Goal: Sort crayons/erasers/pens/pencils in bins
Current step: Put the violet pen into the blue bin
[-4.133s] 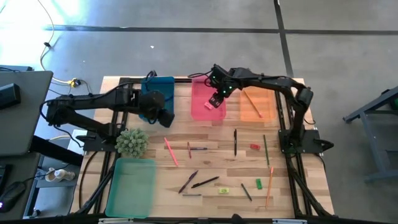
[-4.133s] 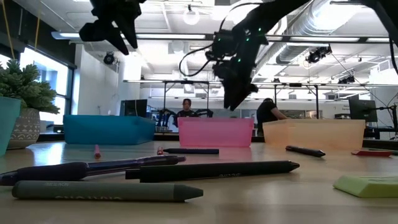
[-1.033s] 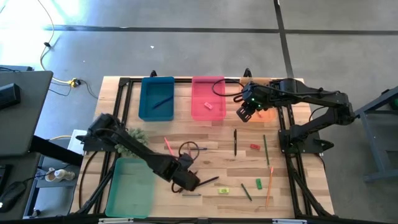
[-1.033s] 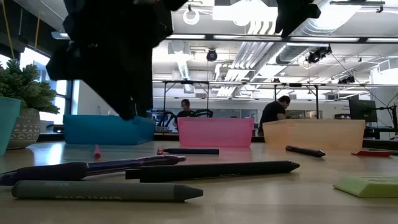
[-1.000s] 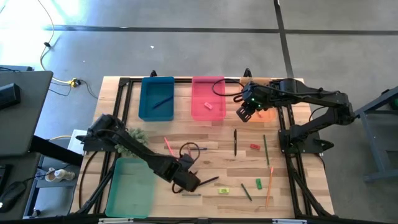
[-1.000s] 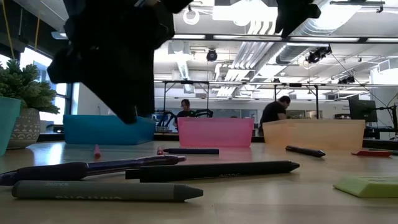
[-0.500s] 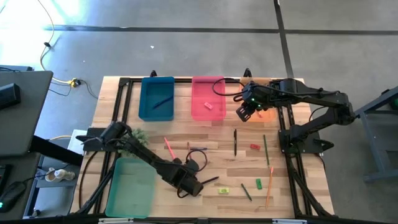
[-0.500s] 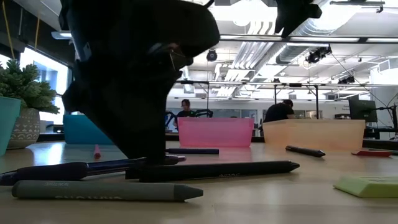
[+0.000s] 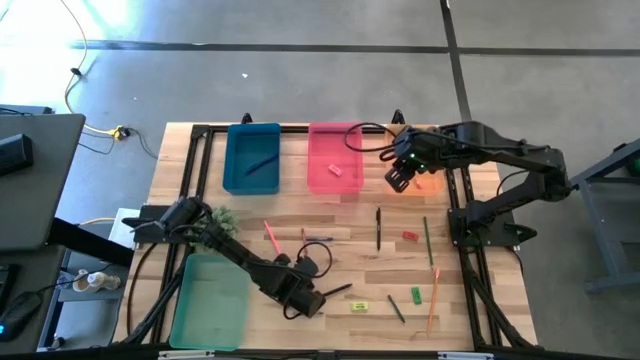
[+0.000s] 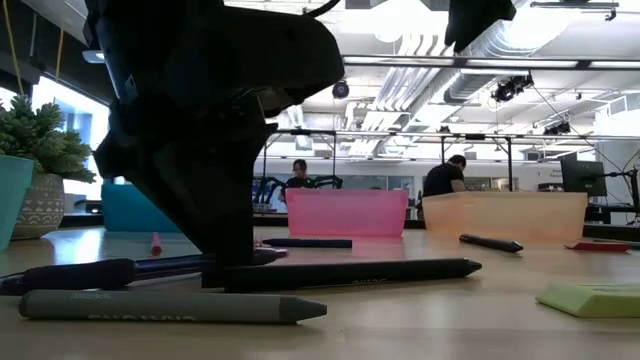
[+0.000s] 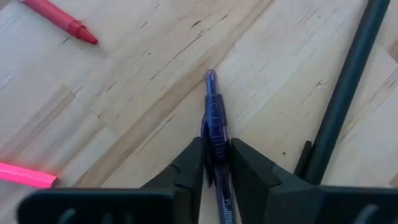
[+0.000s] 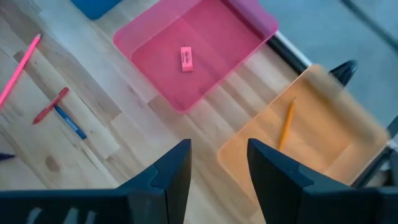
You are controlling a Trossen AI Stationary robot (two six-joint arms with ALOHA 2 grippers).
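Note:
My left gripper (image 9: 300,297) is down at the table near the front middle, shut on a purple pen (image 11: 213,118); in the low view it (image 10: 228,262) reaches the tabletop. My right gripper (image 9: 398,178) is open and empty, high between the pink bin (image 9: 334,158) and the orange bin (image 9: 415,172). The pink bin holds a pink eraser (image 12: 186,58), the orange bin an orange pencil (image 12: 286,127), the blue bin (image 9: 252,158) a pen. The green bin (image 9: 212,300) lies at the front left. My left gripper pinches the purple pen's barrel (image 11: 214,140) between its two fingers (image 11: 191,165), one on each long side. The fingers come from above, slanting down. The pen's clicker end (image 11: 210,76) sticks out past the fingers, and the pen lies on the tabletop.
Loose on the table: a black pen (image 9: 333,292) right beside my left gripper, a grey crayon (image 9: 308,313), a pink stick (image 9: 274,243), a red crayon (image 9: 304,240), a blue pen (image 9: 320,239), another black pen (image 9: 378,228), pencils (image 9: 428,240) and erasers (image 9: 416,295). A potted plant (image 9: 218,214) stands left.
My left gripper has come down from high near the blue bin to the tabletop, moving far toward the near edge, and now stands on the purple pen. The pens on the table have stayed where they were.

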